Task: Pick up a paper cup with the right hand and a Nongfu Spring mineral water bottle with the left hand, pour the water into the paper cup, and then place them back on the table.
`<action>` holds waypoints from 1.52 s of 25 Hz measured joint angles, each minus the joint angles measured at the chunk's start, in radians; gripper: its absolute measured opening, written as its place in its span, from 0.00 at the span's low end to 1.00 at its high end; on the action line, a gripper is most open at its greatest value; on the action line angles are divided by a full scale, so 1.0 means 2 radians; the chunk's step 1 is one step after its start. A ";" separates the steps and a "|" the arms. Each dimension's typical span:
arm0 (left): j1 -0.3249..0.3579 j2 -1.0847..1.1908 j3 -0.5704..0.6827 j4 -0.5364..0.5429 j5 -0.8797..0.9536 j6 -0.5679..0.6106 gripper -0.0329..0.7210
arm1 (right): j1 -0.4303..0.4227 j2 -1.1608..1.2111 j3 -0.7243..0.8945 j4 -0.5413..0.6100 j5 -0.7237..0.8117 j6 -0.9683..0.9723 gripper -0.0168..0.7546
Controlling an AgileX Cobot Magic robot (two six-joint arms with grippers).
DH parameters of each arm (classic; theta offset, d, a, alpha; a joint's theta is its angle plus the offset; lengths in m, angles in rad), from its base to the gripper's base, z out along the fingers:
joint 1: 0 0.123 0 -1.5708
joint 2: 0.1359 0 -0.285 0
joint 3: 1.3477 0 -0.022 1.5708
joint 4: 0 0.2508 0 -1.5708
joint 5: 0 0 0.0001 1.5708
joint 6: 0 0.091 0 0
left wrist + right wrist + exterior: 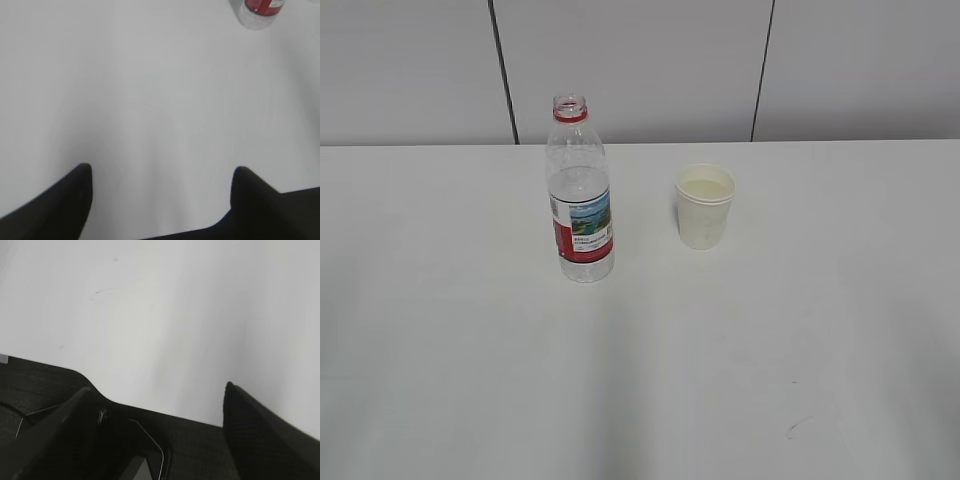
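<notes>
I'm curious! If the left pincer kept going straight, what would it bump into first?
Probably just the bare table. The open left pincer points at empty white surface; the bottle sits further on and off to the right.

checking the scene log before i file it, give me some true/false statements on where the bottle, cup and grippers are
1. The bottle stands upright with no cap. True.
2. The paper cup lies tipped on its side. False: it stands upright, right of the bottle.
3. The left gripper is clamped on the bottle. False: it is open, empty, with the bottle far ahead.
4. The right gripper is open above the table. True.
5. Bottle and cup touch. False: a gap separates them.
</notes>
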 joint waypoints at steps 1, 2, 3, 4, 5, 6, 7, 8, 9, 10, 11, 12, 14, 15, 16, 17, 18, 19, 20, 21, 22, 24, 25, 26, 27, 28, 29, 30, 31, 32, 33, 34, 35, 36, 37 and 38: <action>0.000 -0.013 0.000 0.000 0.001 0.000 0.72 | 0.000 -0.011 0.000 0.000 -0.001 0.000 0.78; 0.000 -0.023 0.000 0.000 0.002 0.000 0.72 | 0.000 -0.023 0.000 0.000 -0.001 0.000 0.78; 0.000 -0.035 0.000 0.000 0.002 0.000 0.72 | 0.000 -0.036 0.000 0.000 -0.001 0.000 0.78; 0.000 -0.046 0.000 0.000 0.002 0.000 0.72 | 0.000 -0.047 0.000 0.000 -0.001 0.000 0.78; 0.000 -0.058 0.000 0.000 0.002 0.000 0.72 | 0.000 -0.060 0.000 0.000 -0.001 0.000 0.78; 0.000 -0.068 0.000 0.000 0.003 0.000 0.72 | 0.000 -0.074 0.000 0.000 -0.001 0.000 0.78; 0.000 -0.079 0.000 0.000 0.003 0.000 0.71 | 0.000 -0.088 0.000 0.000 -0.001 -0.001 0.78; 0.000 -0.091 0.000 0.000 0.005 0.000 0.71 | 0.000 -0.101 0.000 0.000 -0.001 -0.001 0.78; 0.000 -0.102 0.000 0.000 0.006 0.000 0.71 | 0.000 -0.115 0.000 0.000 -0.001 -0.001 0.78; 0.000 -0.112 0.000 0.000 0.006 0.000 0.71 | 0.000 -0.130 0.000 0.000 -0.001 -0.001 0.78; 0.000 -0.123 0.000 0.000 0.007 0.000 0.71 | 0.000 -0.143 0.000 0.000 -0.001 -0.001 0.78; 0.000 -0.134 0.000 0.000 0.007 0.000 0.71 | 0.000 -0.158 0.000 0.000 -0.001 -0.001 0.78; 0.000 -0.155 0.000 0.000 0.009 0.000 0.71 | 0.000 -0.187 0.000 0.000 0.001 -0.001 0.78; 0.000 -0.163 0.000 0.000 0.010 0.000 0.71 | 0.000 -0.199 0.000 0.000 0.001 -0.001 0.78; 0.000 -0.166 0.000 0.000 0.010 0.000 0.71 | 0.000 -0.212 0.000 0.000 0.001 -0.001 0.78; 0.000 -0.166 0.000 0.000 0.011 0.000 0.70 | 0.000 -0.224 0.000 0.000 0.002 -0.001 0.78; 0.000 -0.167 0.000 0.000 0.011 0.000 0.70 | 0.000 -0.231 0.000 0.000 0.003 -0.001 0.78; 0.000 -0.167 0.000 0.000 0.011 0.000 0.70 | 0.000 -0.236 0.000 0.000 0.003 -0.001 0.78; 0.000 -0.167 0.000 0.000 0.011 0.000 0.70 | 0.000 -0.237 0.000 0.000 0.003 -0.001 0.78; 0.000 -0.167 0.000 0.000 0.012 0.000 0.70 | 0.000 -0.238 0.000 0.000 0.004 0.000 0.78; 0.000 -0.167 0.000 0.000 0.012 0.000 0.70 | 0.000 -0.238 0.000 0.000 0.004 0.000 0.78; 0.000 -0.167 0.000 0.000 0.012 0.000 0.70 | 0.000 -0.238 0.000 -0.002 0.005 0.002 0.78; 0.000 -0.167 0.000 0.000 0.012 0.000 0.70 | 0.000 -0.238 0.000 -0.003 0.005 0.004 0.78; 0.000 -0.167 0.000 0.000 0.012 0.000 0.70 | 0.000 -0.238 0.000 -0.007 0.005 0.006 0.78; 0.000 -0.167 0.000 0.000 0.012 0.000 0.70 | 0.000 -0.238 0.000 -0.008 0.005 0.007 0.78; 0.000 -0.167 0.000 0.000 0.012 0.000 0.70 | 0.000 -0.238 0.000 -0.010 0.005 0.009 0.78; 0.000 -0.167 0.000 0.000 0.012 0.000 0.70 | 0.000 -0.238 0.000 -0.010 0.005 0.010 0.78; 0.000 -0.167 0.000 0.000 0.012 0.000 0.70 | 0.000 -0.238 0.000 -0.011 0.005 0.012 0.78; 0.000 -0.167 0.000 0.000 0.012 0.000 0.70 | 0.000 -0.238 0.000 -0.014 0.005 0.015 0.78; 0.000 -0.167 0.000 0.000 0.012 0.000 0.70 | 0.000 -0.238 0.000 -0.018 0.005 0.022 0.78; 0.000 -0.167 0.000 0.000 0.012 0.000 0.69 | 0.000 -0.238 0.000 -0.025 0.005 0.033 0.78; 0.000 -0.167 0.000 0.000 0.012 0.000 0.69 | 0.000 -0.238 0.000 -0.033 0.005 0.044 0.78; 0.000 -0.167 0.000 0.000 0.012 0.000 0.69 | 0.000 -0.238 0.000 -0.040 0.004 0.055 0.78; 0.000 -0.167 0.000 0.000 0.012 0.000 0.69 | 0.000 -0.238 0.000 -0.045 0.004 0.063 0.78; 0.000 -0.167 0.000 0.000 0.012 0.000 0.69 | 0.000 -0.238 0.000 -0.049 0.004 0.067 0.78; 0.000 -0.167 0.000 0.000 0.012 0.000 0.69 | 0.000 -0.238 0.000 -0.050 0.004 0.069 0.78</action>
